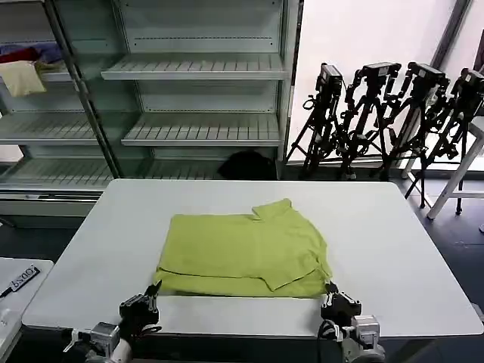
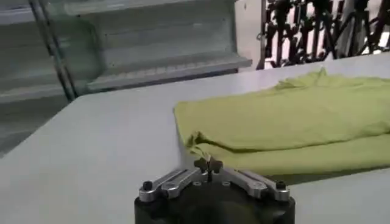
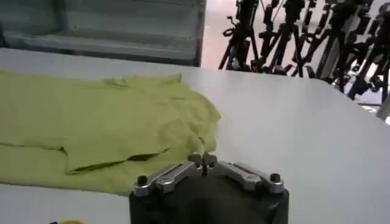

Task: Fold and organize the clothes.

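I see the lime T-shirt (image 1: pixel 246 249) lying folded flat on the white tabletop (image 1: pixel 393 249), a sleeve flap laid over its top layer. My left hand (image 1: pixel 153 291) sits at the T-shirt's near left corner, just beside the hem, fingertips pressed together and holding the fabric. My right hand (image 1: pixel 331 290) sits at the T-shirt's near right corner, likewise closed on the fabric. Beyond the T-shirt's far edge stand grey shelves (image 1: pixel 200 128), with black tripods (image 1: pixel 378 113) to their right.

No readable text, labels or numbers anywhere
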